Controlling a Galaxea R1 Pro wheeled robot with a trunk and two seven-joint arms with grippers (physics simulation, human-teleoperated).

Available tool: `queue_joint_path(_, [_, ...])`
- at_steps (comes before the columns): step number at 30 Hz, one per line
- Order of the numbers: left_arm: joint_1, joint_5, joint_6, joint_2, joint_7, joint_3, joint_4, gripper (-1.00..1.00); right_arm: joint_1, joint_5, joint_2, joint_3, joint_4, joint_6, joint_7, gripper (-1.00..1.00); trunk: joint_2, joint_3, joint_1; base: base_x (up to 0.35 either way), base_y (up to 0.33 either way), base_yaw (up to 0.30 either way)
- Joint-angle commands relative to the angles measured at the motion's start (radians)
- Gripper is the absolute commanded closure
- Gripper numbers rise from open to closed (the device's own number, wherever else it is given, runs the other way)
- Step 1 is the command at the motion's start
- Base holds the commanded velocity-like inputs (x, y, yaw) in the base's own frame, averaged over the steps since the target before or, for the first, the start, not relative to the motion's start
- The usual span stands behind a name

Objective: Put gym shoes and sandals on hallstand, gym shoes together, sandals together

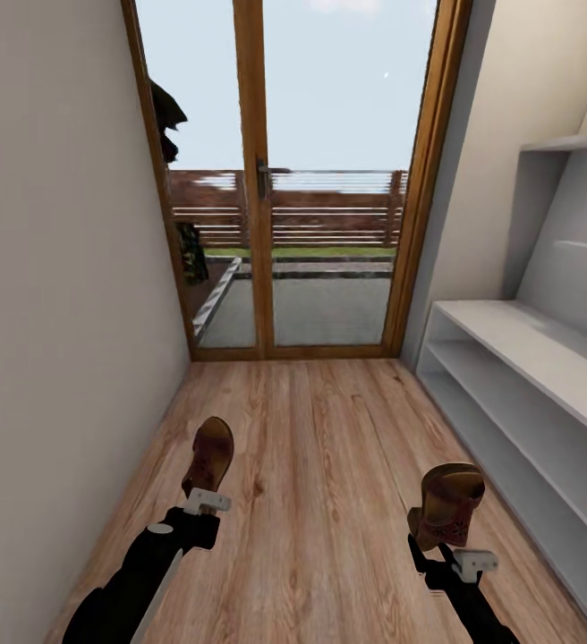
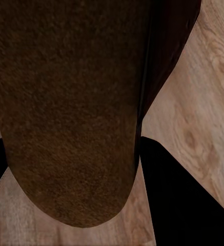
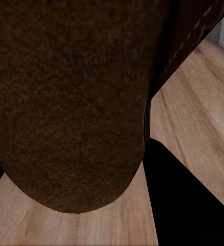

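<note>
a narrow corridor, seen from the head camera: the robot's 2 dark arms rise from the bottom edge of the frame, each carrying 1 brown sandal above the wood-plank corridor floor (image 1: 311,465). at lower left, the left gripper (image 1: 206,501) is clamped on the left sandal (image 1: 210,456), which stands on end with its toe pointing up the frame. at lower right, the right gripper (image 1: 459,559) grasps the right sandal (image 1: 448,505), its patterned strap turned toward the camera. the 2 sandals are well apart, both clear of the floor. along the right edge of the frame stands the pale grey hallstand (image 1: 517,340), with open shelf levels below and wall shelves above. a wood-framed glass door (image 1: 298,179) fills the upper centre, with a slatted fence (image 1: 329,207) beyond it. in each wrist view a dark brown sole looms close: the left sandal (image 2: 70,102) and the right sandal (image 3: 70,102), with floor planks behind.
</note>
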Motion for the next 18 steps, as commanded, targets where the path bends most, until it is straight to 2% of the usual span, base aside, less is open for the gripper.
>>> queue_joint_path(1, [0.0, -0.004, 0.0, 0.0, -0.002, 0.0, 0.0, 1.0, 0.0, -0.001, 0.0, -0.001, 0.0, 0.0, 0.0, 1.0, 0.0, 0.0, 0.0, 0.336, 0.0, 0.0])
queue_joint_path(18, [0.0, -0.004, 0.0, 0.0, -0.002, 0.0, 0.0, 1.0, 0.0, -0.001, 0.0, -0.001, 0.0, 0.0, 0.0, 1.0, 0.0, 0.0, 0.0, 0.336, 0.0, 0.0])
